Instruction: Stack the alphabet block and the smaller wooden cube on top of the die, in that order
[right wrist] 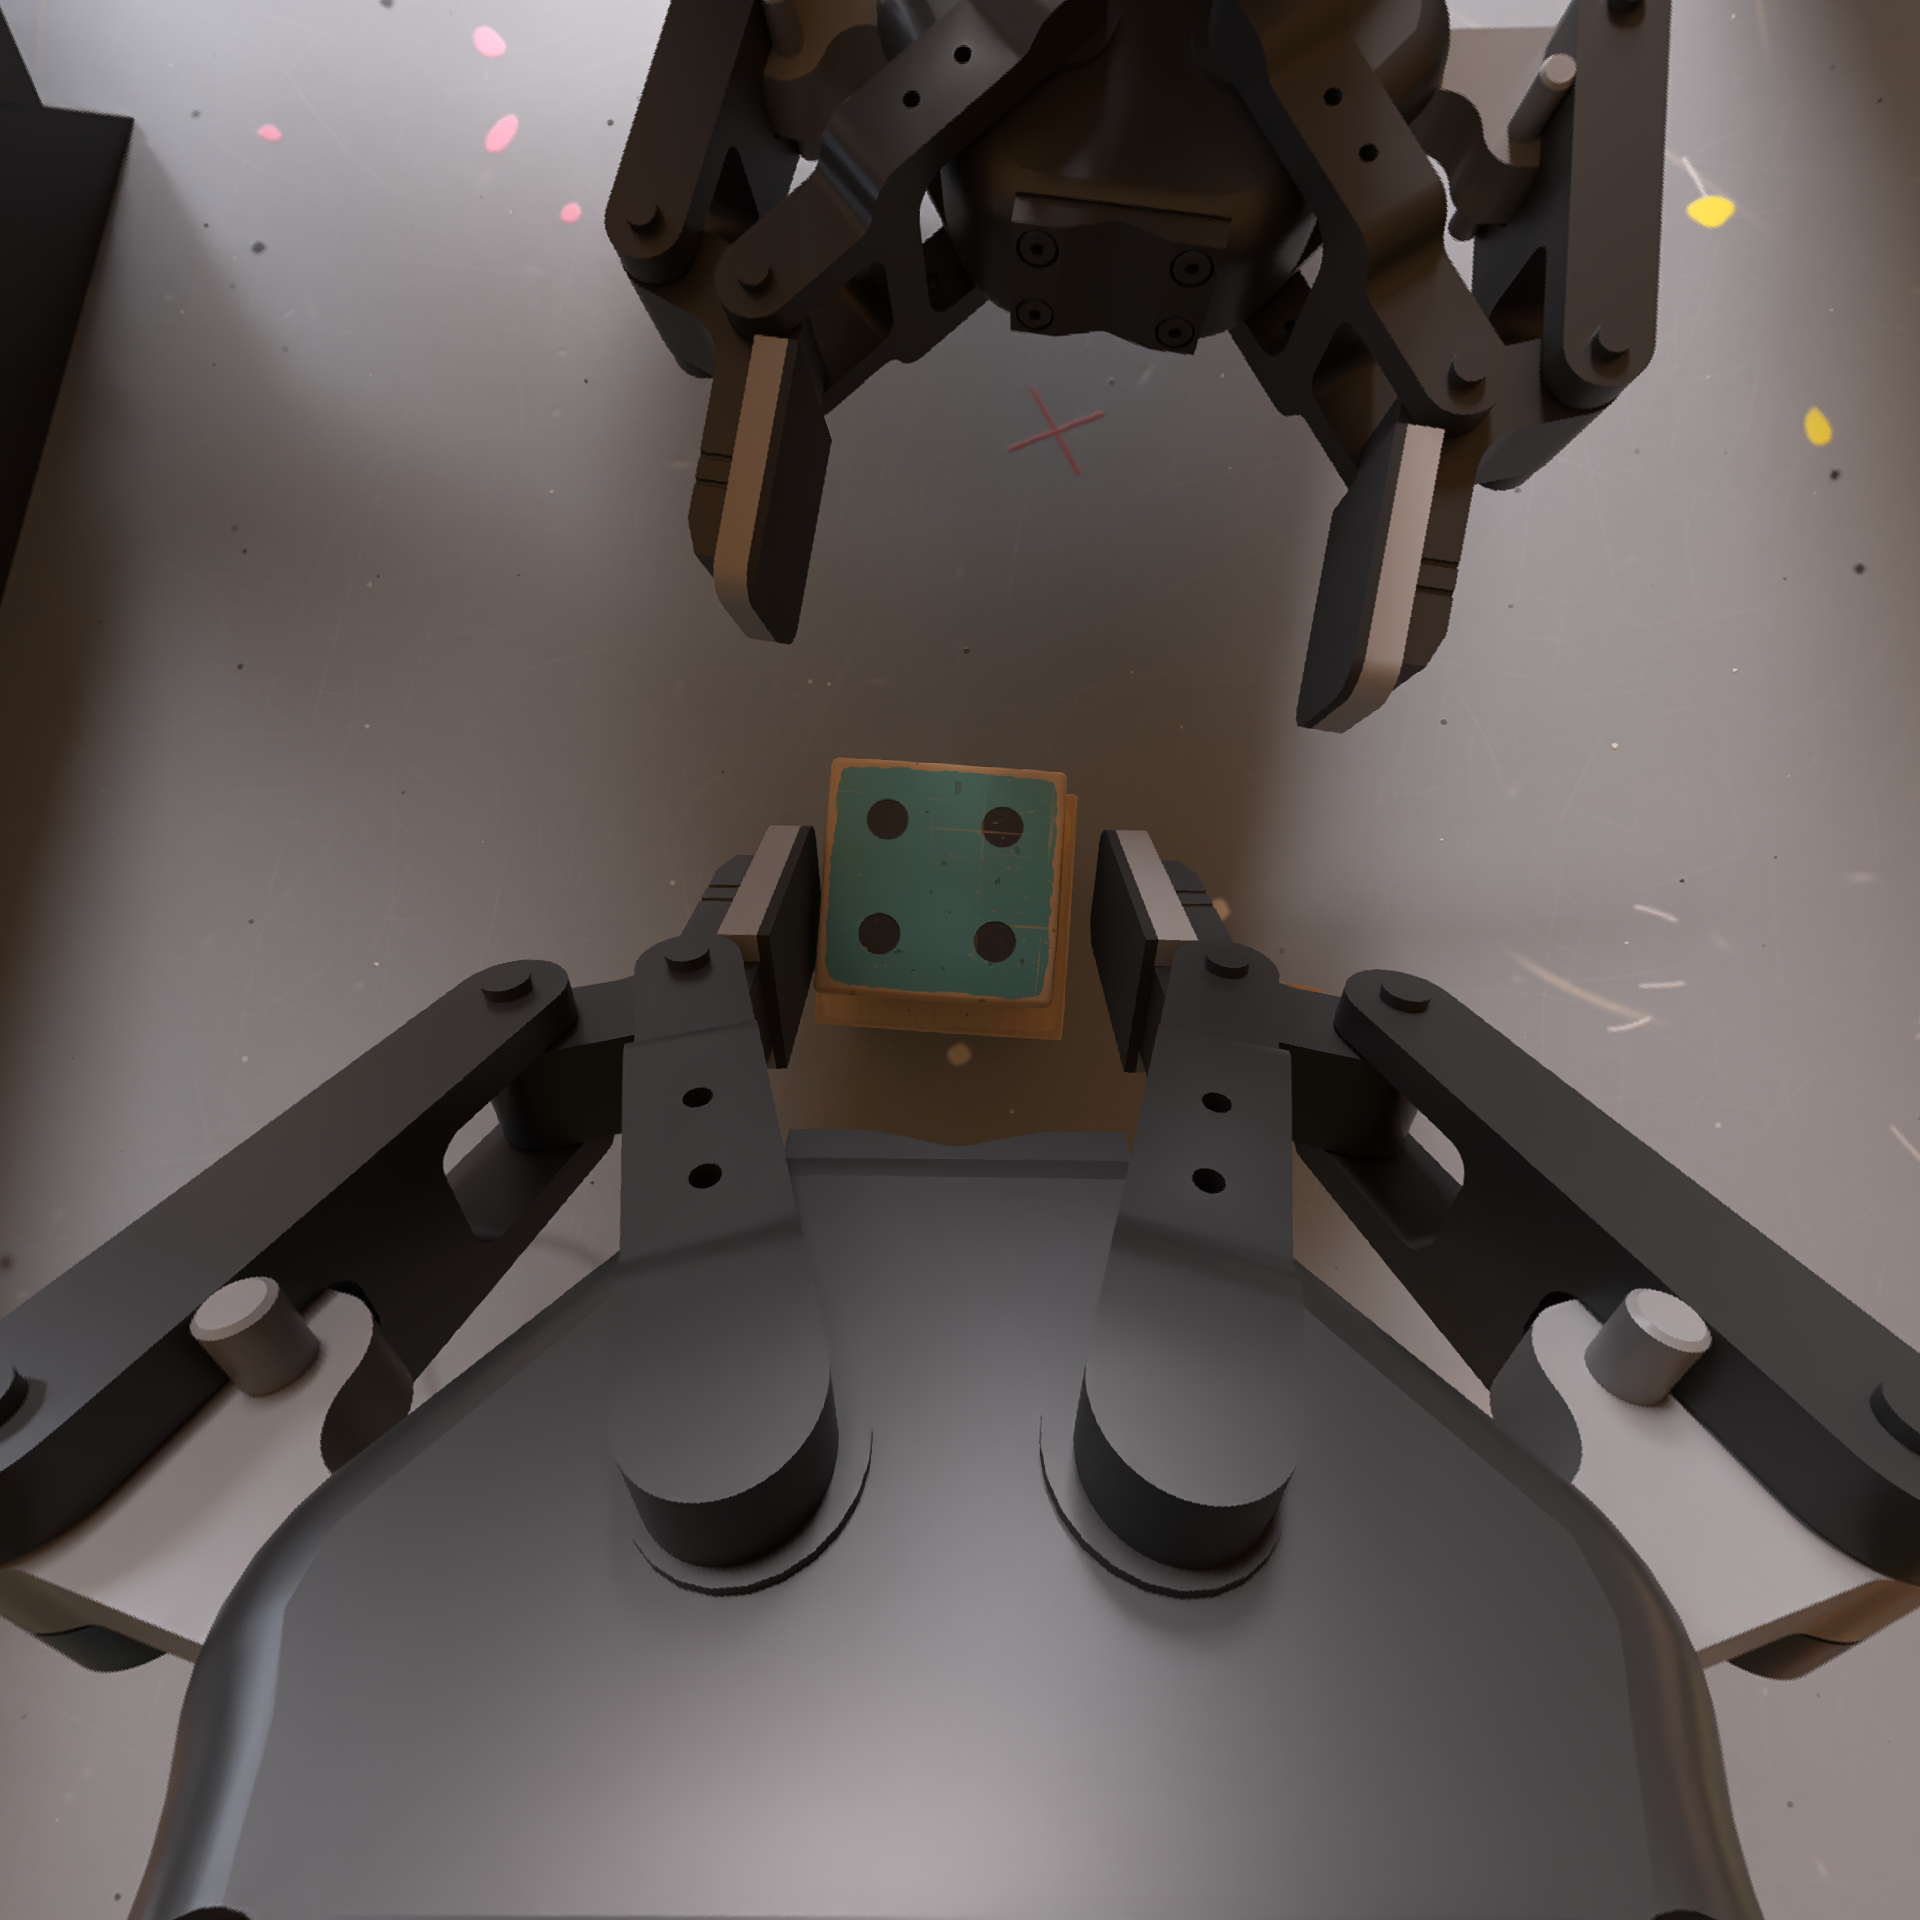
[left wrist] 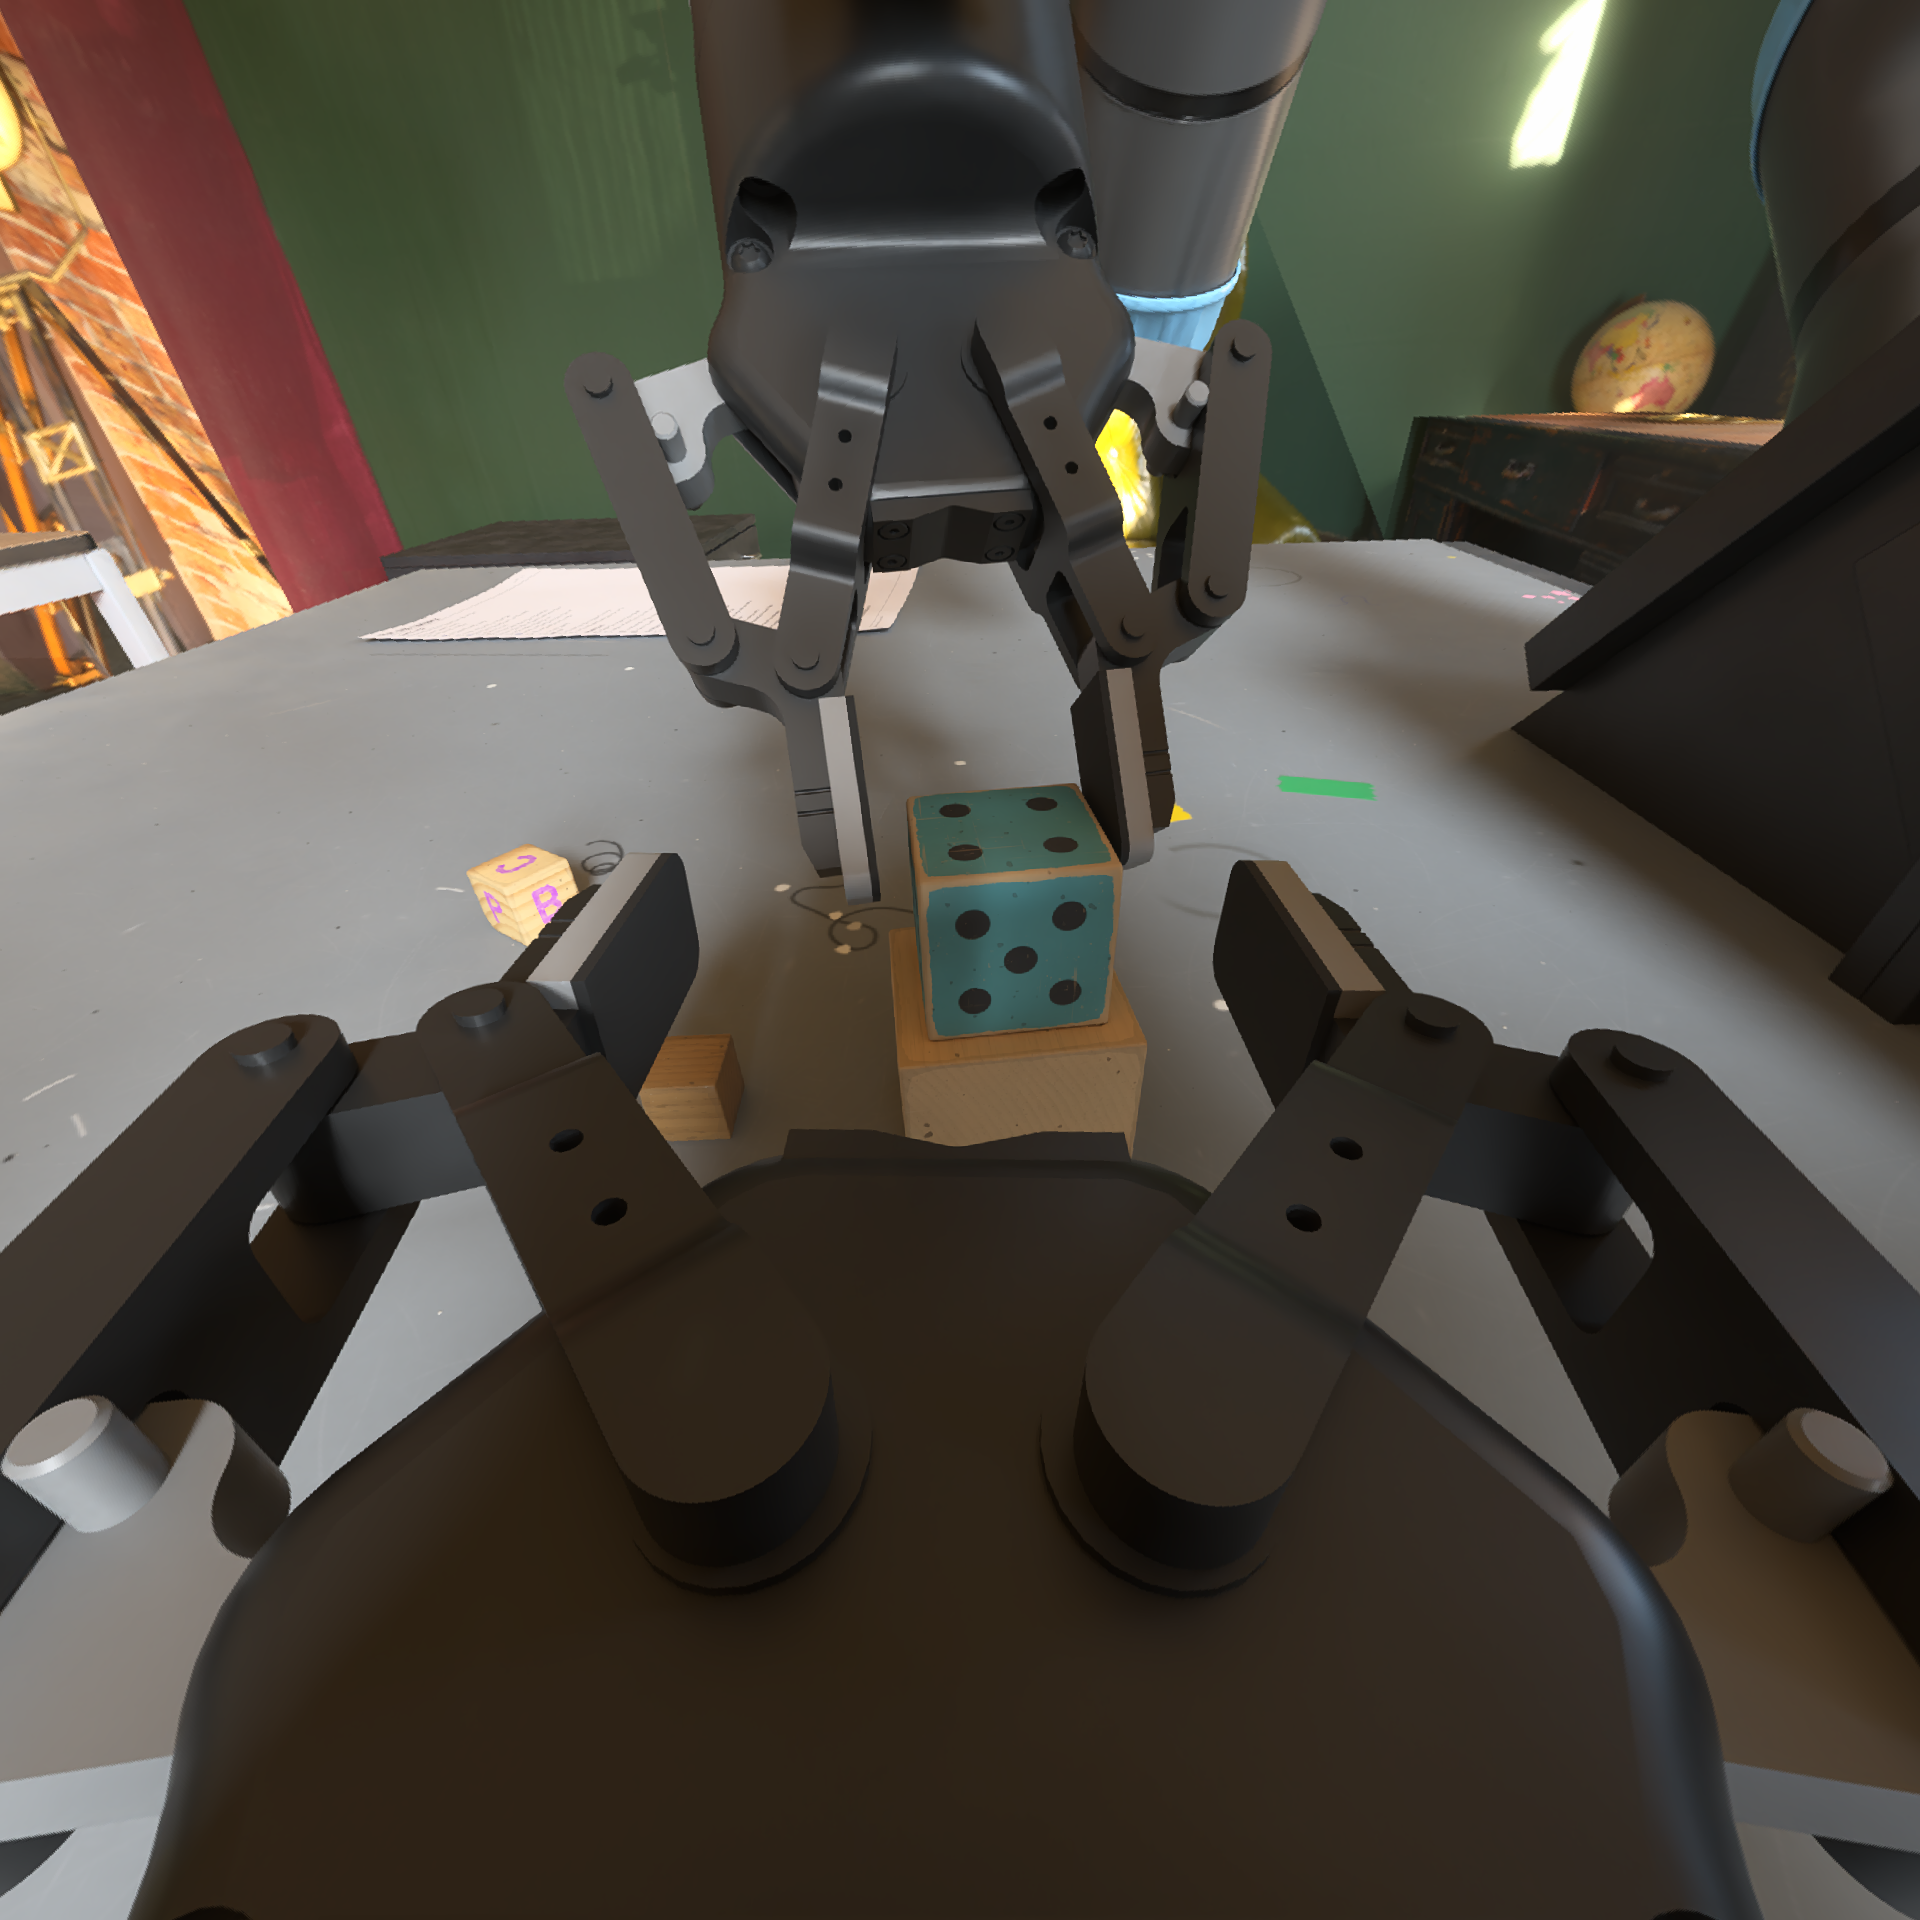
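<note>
The teal die [left wrist: 1013,935] sits on top of a larger wooden cube [left wrist: 1018,1091] on the grey table; from above it shows four dots [right wrist: 940,883]. The alphabet block [left wrist: 520,888] lies on the table to the left. The smaller wooden cube [left wrist: 691,1086] lies on the table left of the stack, partly hidden by my left finger. My right gripper [right wrist: 956,935] is open, with its jaws straddling the die's upper part and small gaps at the sides; it also shows in the left wrist view [left wrist: 982,831]. My left gripper [left wrist: 948,878] is open and empty, facing the stack; it also shows in the right wrist view [right wrist: 1049,670].
A sheet of paper [left wrist: 623,608] lies at the table's far side. A large black box [left wrist: 1714,779] stands at the right and also shows in the right wrist view [right wrist: 42,312]. A green tape mark [left wrist: 1325,788] and a red cross [right wrist: 1055,431] mark the table.
</note>
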Motion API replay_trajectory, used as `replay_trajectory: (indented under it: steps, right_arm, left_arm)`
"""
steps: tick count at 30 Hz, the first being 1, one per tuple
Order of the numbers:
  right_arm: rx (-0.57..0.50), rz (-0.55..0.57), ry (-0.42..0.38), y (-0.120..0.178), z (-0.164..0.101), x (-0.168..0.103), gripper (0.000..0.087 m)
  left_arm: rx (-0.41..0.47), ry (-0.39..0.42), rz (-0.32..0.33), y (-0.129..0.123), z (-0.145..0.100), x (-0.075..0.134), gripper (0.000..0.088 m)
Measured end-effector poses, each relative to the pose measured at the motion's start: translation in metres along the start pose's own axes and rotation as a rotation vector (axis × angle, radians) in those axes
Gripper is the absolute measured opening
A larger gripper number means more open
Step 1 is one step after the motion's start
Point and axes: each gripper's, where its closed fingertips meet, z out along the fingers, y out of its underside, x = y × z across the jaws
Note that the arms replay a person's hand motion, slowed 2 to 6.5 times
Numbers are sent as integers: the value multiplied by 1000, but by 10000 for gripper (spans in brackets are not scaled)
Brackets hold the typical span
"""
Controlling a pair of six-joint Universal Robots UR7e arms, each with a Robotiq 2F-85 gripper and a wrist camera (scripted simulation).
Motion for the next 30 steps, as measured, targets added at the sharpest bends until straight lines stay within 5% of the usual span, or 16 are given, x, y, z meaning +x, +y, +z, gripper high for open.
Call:
replay_trajectory:
  steps: [14,22,30]
  right_arm:
    - [32,-9,29,0,-20,1,578]
    - [75,65,172,14,-61,28,625]
    - [44,234,323,58,-94,69,616]
  left_arm:
    - [1,1,1,0,0,0,854]
    - [0,2,1,0,0,0,854]
    - [1,0,0,0,0,0,854]
